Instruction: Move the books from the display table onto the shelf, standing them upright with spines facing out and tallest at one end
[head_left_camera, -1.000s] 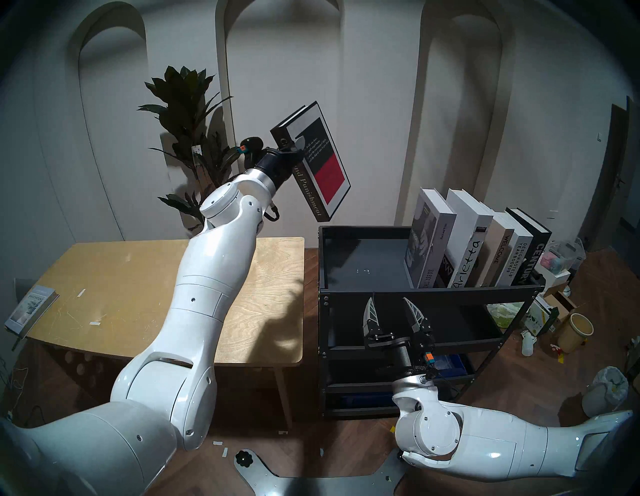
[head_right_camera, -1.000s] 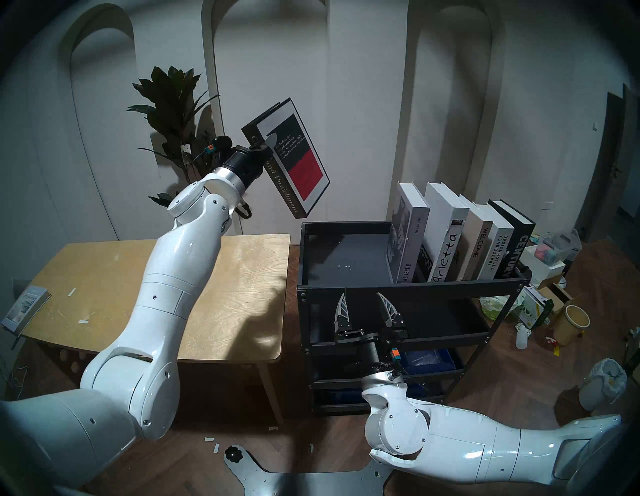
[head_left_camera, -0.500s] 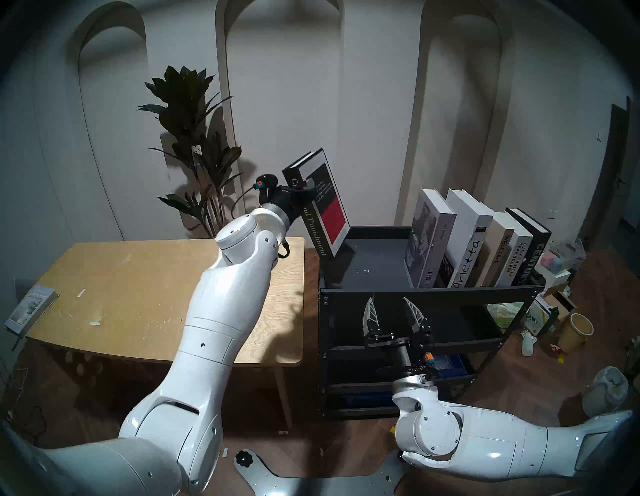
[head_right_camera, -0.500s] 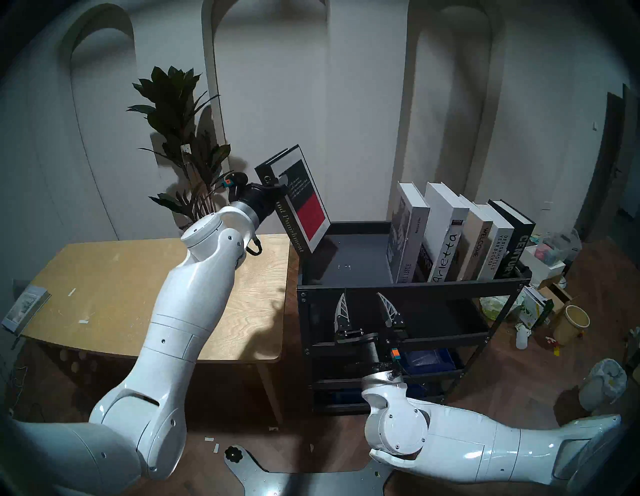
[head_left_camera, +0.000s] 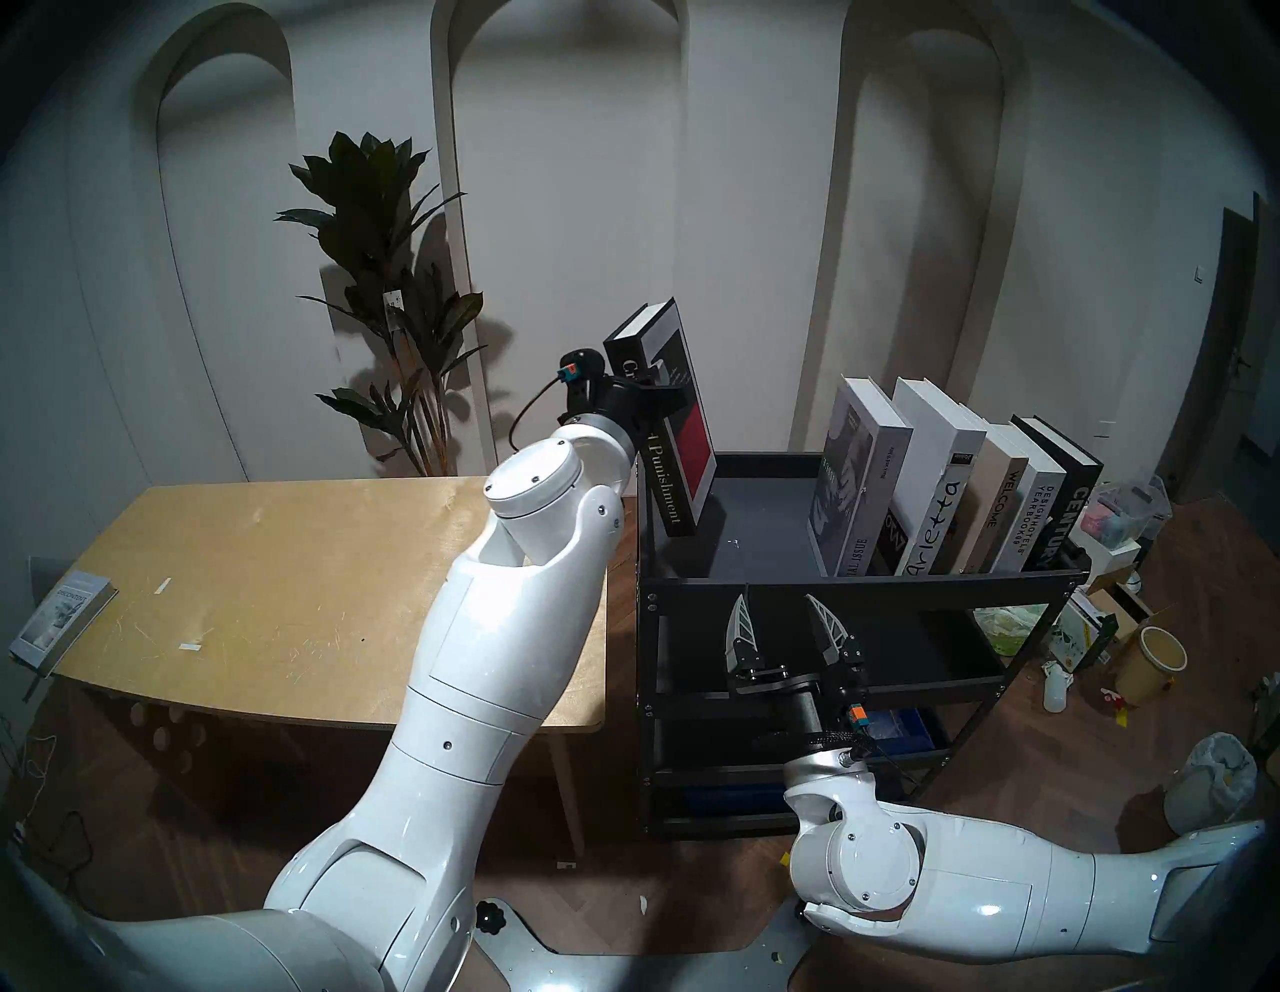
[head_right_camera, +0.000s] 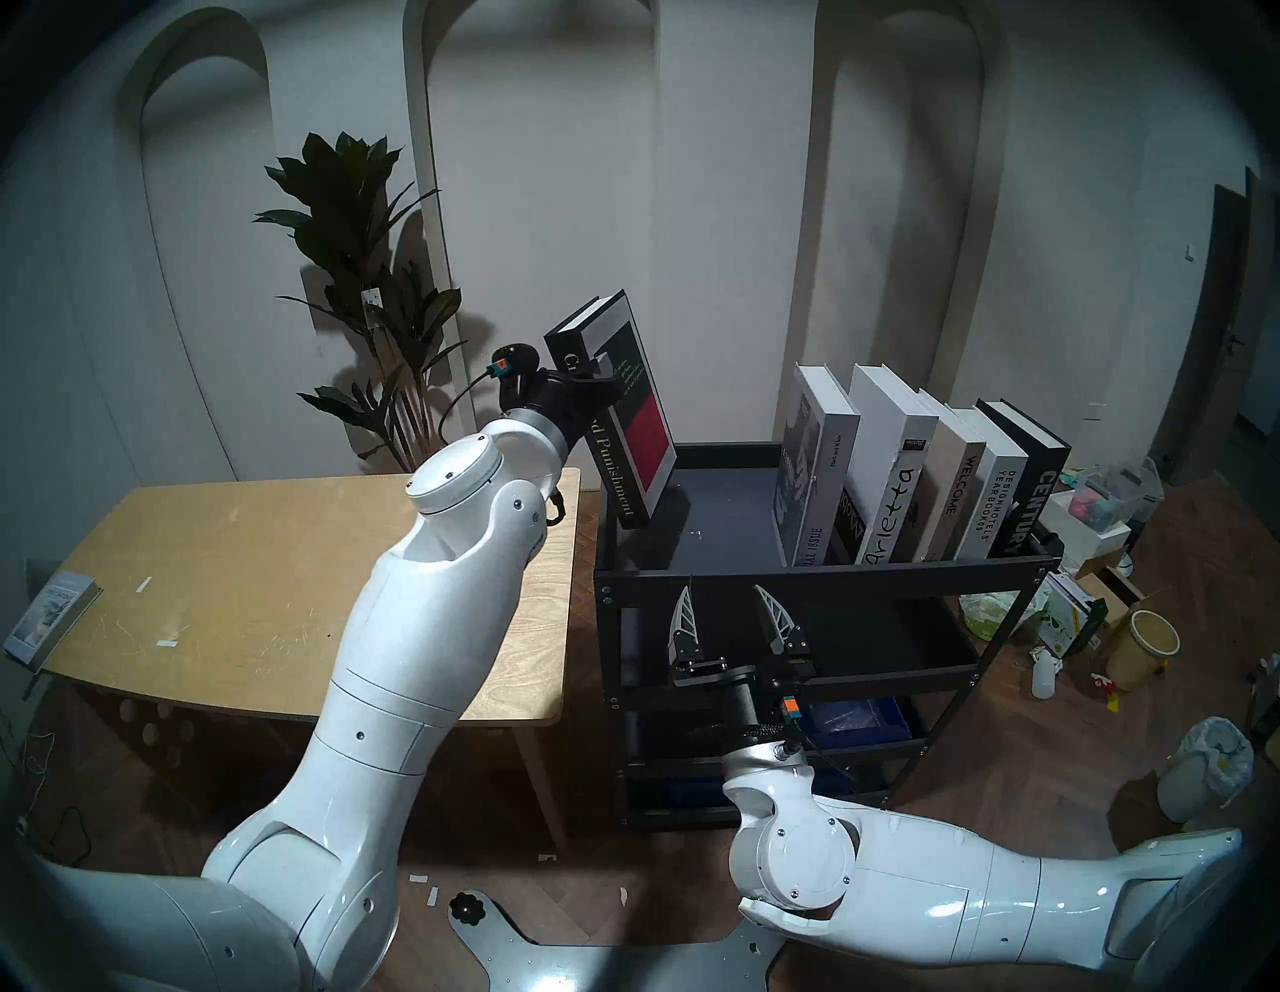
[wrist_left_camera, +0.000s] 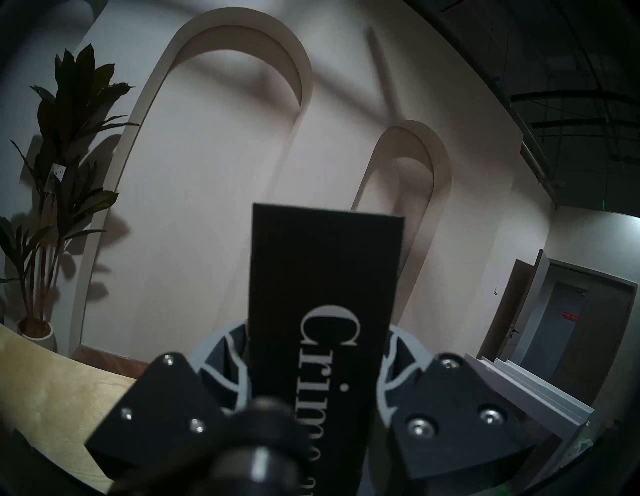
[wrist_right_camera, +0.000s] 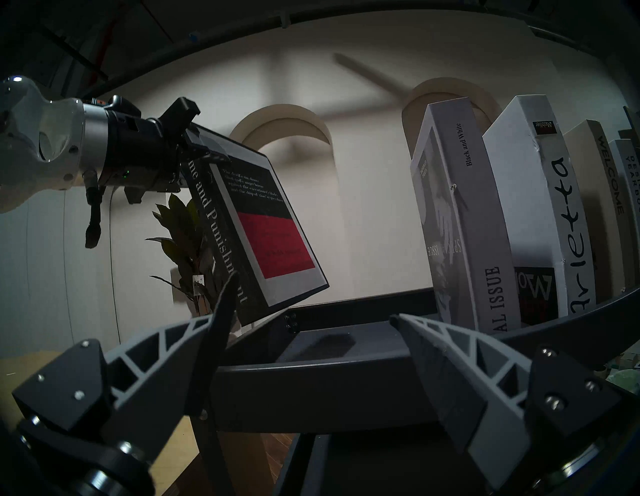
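The black book has come down and across from high over the table, and now hangs tilted just above the left end of the rack, not yet standing. The left gripper squeezes its spine near the top. Five books already stand in a leaning row at the right end, spines out. Another still lies at the table's left edge. The right gripper waits in front of the top tray, jaws wide and empty.
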